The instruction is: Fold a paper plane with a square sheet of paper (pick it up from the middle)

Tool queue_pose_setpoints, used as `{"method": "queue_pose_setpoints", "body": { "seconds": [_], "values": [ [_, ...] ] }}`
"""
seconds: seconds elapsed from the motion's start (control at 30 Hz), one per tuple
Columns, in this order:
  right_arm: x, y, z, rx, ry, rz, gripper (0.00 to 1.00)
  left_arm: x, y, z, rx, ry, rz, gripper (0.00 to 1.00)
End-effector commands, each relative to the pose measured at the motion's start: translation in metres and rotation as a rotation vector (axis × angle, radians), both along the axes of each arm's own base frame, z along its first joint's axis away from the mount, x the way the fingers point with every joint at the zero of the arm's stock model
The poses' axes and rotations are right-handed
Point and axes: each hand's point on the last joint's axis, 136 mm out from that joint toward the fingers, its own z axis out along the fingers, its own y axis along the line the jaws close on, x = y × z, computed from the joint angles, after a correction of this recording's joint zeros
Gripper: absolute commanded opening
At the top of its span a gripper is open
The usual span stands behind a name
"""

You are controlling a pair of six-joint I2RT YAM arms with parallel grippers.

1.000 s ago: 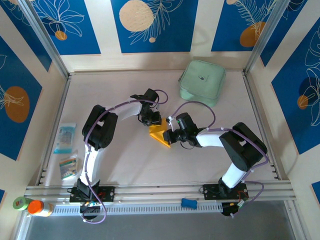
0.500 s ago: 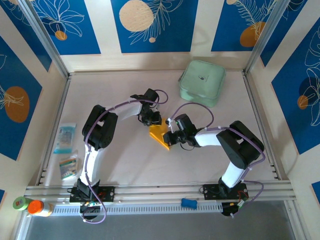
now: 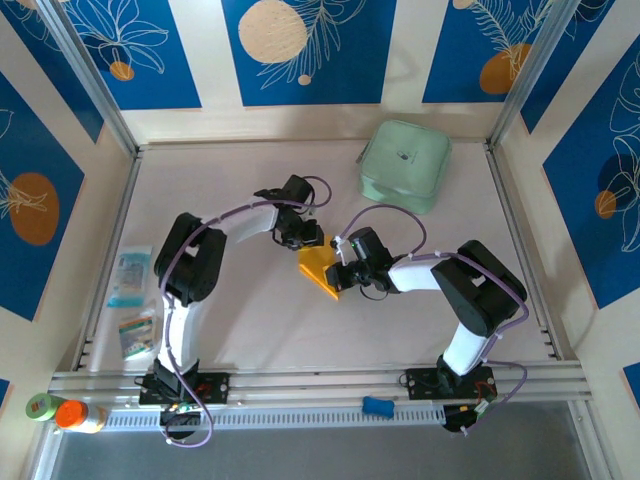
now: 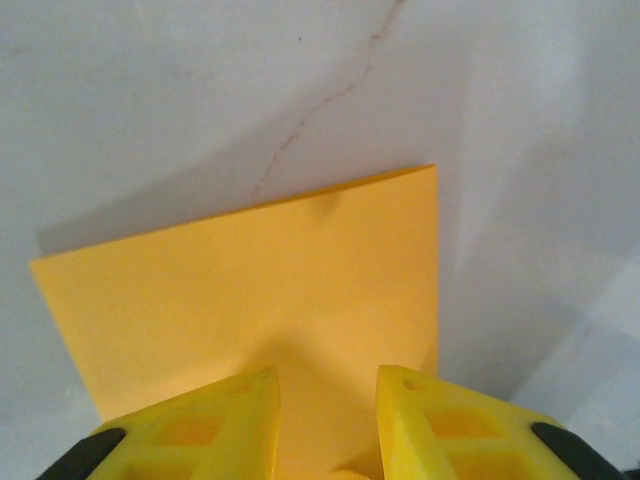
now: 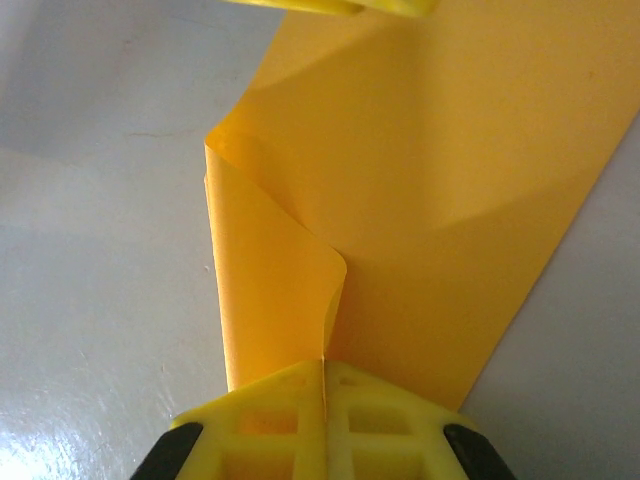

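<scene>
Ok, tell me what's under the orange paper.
The paper lies on the pale table; its curled flap, pinched by the right gripper, has more paper beneath. Whatever the sheet itself covers is hidden.

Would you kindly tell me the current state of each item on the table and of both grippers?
Orange-yellow square sheet of paper: partly folded, one flap curled up.
Right gripper: shut on the flap's edge.
Left gripper: jaws apart above the paper.
Mint-green rounded-square case: closed.

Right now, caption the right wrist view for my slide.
Right gripper pinches a curled-over flap of the orange-yellow paper sheet on the table.
</scene>
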Motion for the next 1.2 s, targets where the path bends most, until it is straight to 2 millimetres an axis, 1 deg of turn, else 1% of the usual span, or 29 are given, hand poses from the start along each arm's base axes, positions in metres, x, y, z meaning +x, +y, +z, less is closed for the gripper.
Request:
{"method": "queue_pose_setpoints", "body": {
  "seconds": [0.0, 0.23, 0.5, 0.83, 1.17],
  "values": [
    [-0.002, 0.001, -0.007, -0.017, 0.028, 0.004, 0.01, -0.006, 0.003, 0.005, -0.029, 0.017, 0.02, 0.3],
    [-0.002, 0.003, -0.004, -0.006, 0.024, 0.012, 0.01, -0.018, 0.01, -0.022, 0.013, 0.082, 0.018, 0.23],
    [-0.002, 0.007, 0.003, 0.023, 0.001, 0.036, 0.02, -0.02, 0.015, -0.036, 0.056, 0.107, 0.005, 0.21],
    [0.002, 0.008, 0.005, 0.029, -0.01, 0.036, 0.02, -0.023, 0.017, -0.045, 0.079, 0.124, -0.006, 0.2],
    [0.001, 0.007, -0.001, 0.016, 0.016, 0.039, 0.02, -0.023, 0.015, -0.044, 0.075, 0.124, -0.013, 0.2]
  ]
}}
